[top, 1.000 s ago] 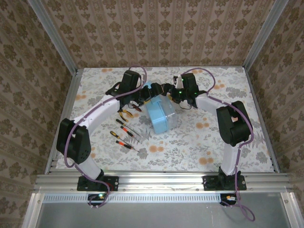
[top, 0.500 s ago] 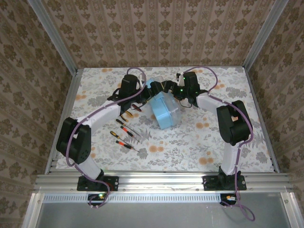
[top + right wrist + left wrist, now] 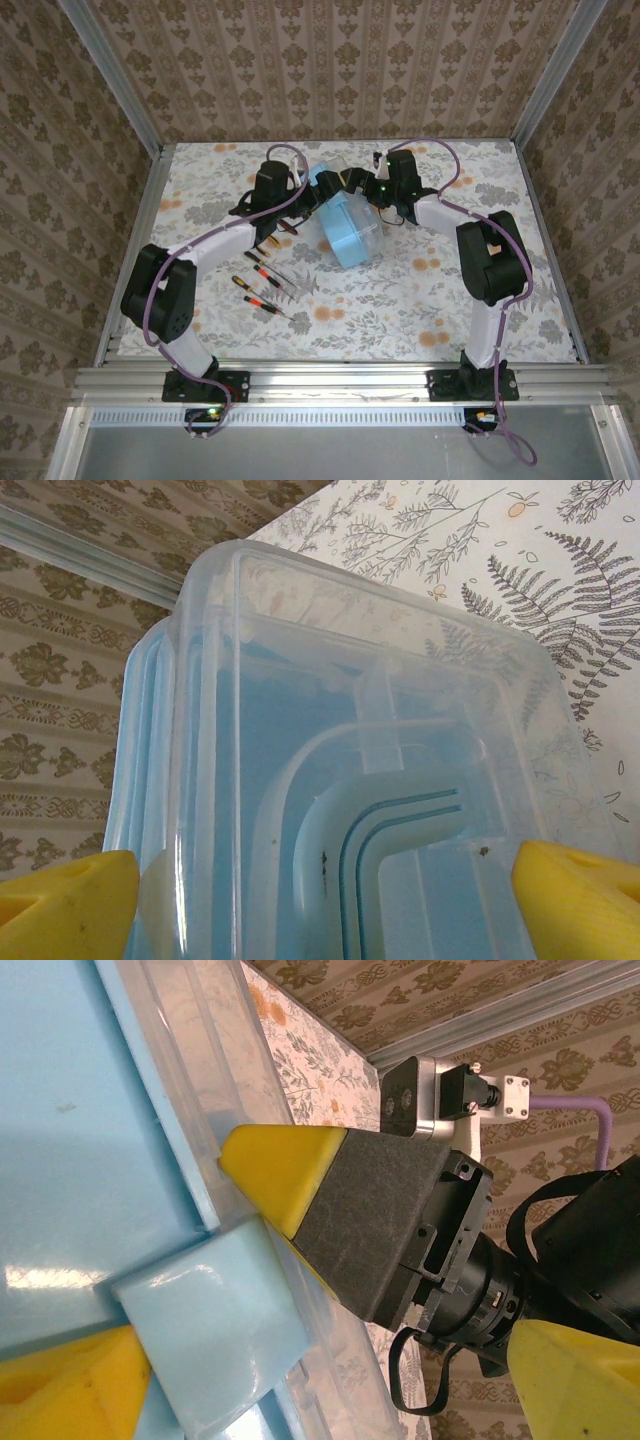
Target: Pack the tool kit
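Top external, change: over the last second the case [image 3: 350,230] has turned, its near end swinging toward the right arm, and the left arm's elbow has shifted slightly.
Case position: far half of the table [image 3: 450,300], at mid-width, between the two grippers.
Case axis: diagonal, with the far-left end at the grippers and the near-right end free.
Right gripper [image 3: 352,188]: open, at the case. In the right wrist view its yellow fingertips [image 3: 65,890] stand wide apart in front of the case, and the translucent lid faces the camera.
Left gripper [image 3: 308,200]: fingers spread wide. In the left wrist view a pale-blue tab [image 3: 210,1330] lies beside one fingertip [image 3: 60,1390], the other well apart.
Tools: pliers [image 3: 267,240] and screwdrivers [image 3: 262,285] lie on the table left of the case, apart from it.
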